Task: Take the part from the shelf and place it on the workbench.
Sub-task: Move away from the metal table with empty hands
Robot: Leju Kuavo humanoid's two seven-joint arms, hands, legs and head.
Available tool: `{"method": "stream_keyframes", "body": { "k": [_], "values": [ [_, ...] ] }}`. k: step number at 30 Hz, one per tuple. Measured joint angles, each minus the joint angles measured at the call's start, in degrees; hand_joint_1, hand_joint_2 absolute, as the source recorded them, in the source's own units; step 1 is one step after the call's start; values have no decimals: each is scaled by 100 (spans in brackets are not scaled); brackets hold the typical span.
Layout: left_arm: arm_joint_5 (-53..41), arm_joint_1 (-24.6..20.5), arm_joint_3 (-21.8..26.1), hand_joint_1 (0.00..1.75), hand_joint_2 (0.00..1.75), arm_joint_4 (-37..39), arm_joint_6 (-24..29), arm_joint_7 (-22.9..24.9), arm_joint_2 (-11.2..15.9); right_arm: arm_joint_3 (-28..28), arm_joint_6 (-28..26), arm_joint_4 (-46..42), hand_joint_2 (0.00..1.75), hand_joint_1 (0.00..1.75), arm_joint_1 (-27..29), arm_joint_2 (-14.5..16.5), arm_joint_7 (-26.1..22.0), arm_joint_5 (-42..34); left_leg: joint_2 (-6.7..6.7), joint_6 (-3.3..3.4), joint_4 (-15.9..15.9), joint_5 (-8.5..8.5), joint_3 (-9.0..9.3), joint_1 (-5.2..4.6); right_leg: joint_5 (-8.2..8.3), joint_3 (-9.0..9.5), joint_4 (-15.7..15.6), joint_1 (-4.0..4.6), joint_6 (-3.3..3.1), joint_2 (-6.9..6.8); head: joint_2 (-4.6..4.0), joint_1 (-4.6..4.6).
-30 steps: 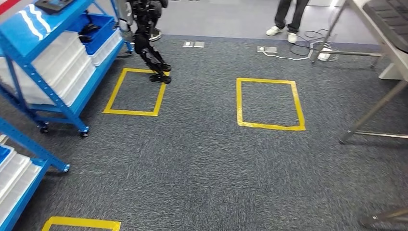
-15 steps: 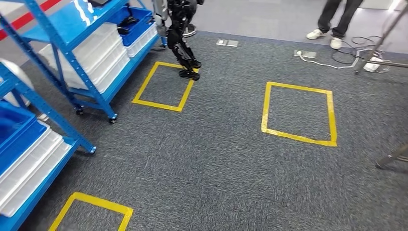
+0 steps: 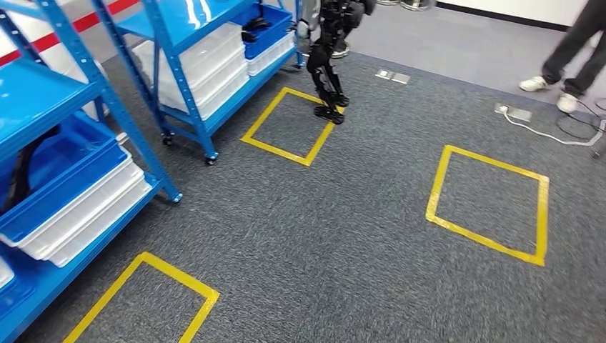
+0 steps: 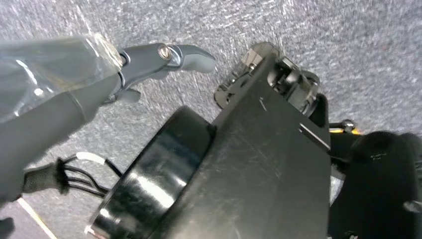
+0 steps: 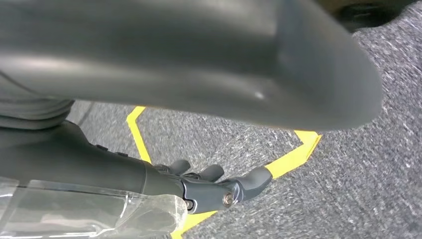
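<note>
Two blue shelf racks stand on my left in the head view. The near rack (image 3: 50, 93) carries a blue bin (image 3: 68, 175) over white bins (image 3: 96, 214); something dark (image 3: 21, 175) lies in the blue bin, too hidden to name. The far rack (image 3: 196, 18) holds white bins and a blue bin (image 3: 271, 36) with a dark item (image 3: 254, 30) in it. My left hand (image 4: 149, 59) hangs over the carpet and holds nothing, thumb stretched out. My right hand (image 5: 211, 189) also hangs with nothing in it, its fingers loosely extended.
Another dark-legged robot (image 3: 329, 64) stands at the far yellow taped square (image 3: 279, 151) by the far rack. More taped squares lie at right (image 3: 486, 239) and near left (image 3: 179, 275). A person's legs (image 3: 572, 64) and floor cables (image 3: 543, 128) are at the far right.
My view has swung to the left: the scene slid right, the workbench legs left the picture, and the near rack with its blue bin came further into view.
</note>
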Motion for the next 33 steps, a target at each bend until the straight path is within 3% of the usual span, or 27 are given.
{"method": "stream_keyframes", "body": {
  "k": [1,2,3,5,7,9,11,13,15,16,17,18,20,22,24,25,27,28,30,31,32,33],
  "values": [
    [2,4,0,0,175,0,-1,-1,-2,7,-1,1,0,0,9,-2,1,-1,-92,-9,4,-7,9,11,52,-87,91,-13,20,6,0,0],
    [4,6,0,0,175,1,-1,-1,-4,15,-1,1,0,0,16,-7,2,-1,-185,-26,13,-19,23,26,214,-74,-41,-29,39,16,0,0],
    [5,6,0,0,175,1,-2,-1,-6,25,-1,1,0,0,17,-13,3,-1,-273,-53,26,-37,40,46,445,34,-363,-50,61,54,0,1],
    [5,3,1,0,175,1,-3,-1,-8,44,-1,2,0,0,19,-22,3,-1,-421,-136,93,-103,36,66,820,317,-1113,-110,98,304,0,2],
    [5,-2,2,0,175,1,-3,0,-7,57,-1,5,0,0,15,-24,4,0,-533,-213,150,-158,-12,71,886,443,-1430,-131,64,476,0,1],
    [5,4,2,0,175,1,-2,0,-4,67,0,7,0,0,5,-21,8,0,-607,-262,163,-172,-43,94,856,457,-1436,-108,-30,371,0,-1],
    [5,2,2,0,175,2,0,-1,-2,73,-1,7,0,0,1,-25,11,-1,-399,-310,365,-281,-138,95,852,472,-1448,-108,-106,228,0,-12],
    [8,-27,4,0,175,1,-2,-3,-2,74,-2,7,0,0,10,-34,13,-1,-74,-359,1039,-597,-476,85,833,486,-1453,-98,-157,68,0,-30],
    [14,-63,9,0,175,0,-17,-12,-3,77,-1,7,0,0,20,-38,17,-1,33,-381,1803,-872,-872,89,804,500,-1451,-73,-183,-111,0,-37],
    [15,-74,11,0,175,-1,-27,-16,-3,79,-1,7,0,0,20,-39,19,-1,45,-373,1947,-872,-946,86,788,514,-1451,-61,-186,-194,0,-37],
    [15,-76,11,0,175,-1,-36,-16,-3,83,0,7,0,0,17,-38,20,0,64,-351,1858,-764,-903,79,770,537,-1451,-48,-186,-270,0,-37],
    [13,-69,9,0,175,-1,-40,-12,-4,87,0,7,0,0,12,-37,20,1,121,-308,1542,-568,-746,61,751,567,-1452,-35,-185,-340,0,-37],
    [7,-41,4,0,175,0,-40,-3,-3,97,0,7,0,0,5,-34,20,2,437,-174,707,-204,-354,-21,710,628,-1456,-9,-166,-465,0,-38],
    [5,-21,2,0,175,2,-40,2,-1,102,0,7,0,0,8,-32,24,1,651,-76,289,-110,-193,-105,677,662,-1462,3,-119,-603,0,-37],
    [7,-6,3,0,175,2,-40,1,-1,106,0,6,0,0,-5,-30,27,2,539,-44,236,-118,-203,-125,658,704,-1492,7,-61,-757,0,-36],
    [8,5,3,0,175,2,-40,0,-3,109,0,4,0,0,-19,-30,27,4,458,-36,191,-89,-176,-109,634,729,-1485,2,-29,-727,0,-35],
    [6,3,2,0,175,1,-41,0,-7,114,0,1,0,0,-39,-31,27,9,309,-16,92,-23,-106,-56,452,642,-1213,-2,18,-422,0,-21],
    [5,2,2,0,175,0,-41,1,-10,117,0,0,0,0,-36,-32,27,12,241,-8,68,-3,-78,-35,295,489,-893,-13,33,-210,0,-12],
    [5,0,0,0,175,1,-40,2,-16,124,0,0,0,0,-14,-33,28,16,82,16,68,1,-65,-26,28,64,-123,-13,51,-28,0,1],
    [5,3,0,0,175,1,-40,2,-19,127,0,0,0,0,1,-35,31,17,-12,20,71,-6,-53,-25,26,-92,94,-14,59,-8,0,2],
    [5,5,0,0,175,1,-40,2,-20,131,0,1,0,0,14,-37,33,17,-110,20,74,-16,-36,-23,141,-154,99,-17,65,1,0,2],
    [5,6,0,0,175,1,-40,2,-21,134,0,1,0,0,20,-41,34,17,-203,11,77,-29,-11,-18,359,-105,-132,-23,67,24,0,2]
  ]
}}
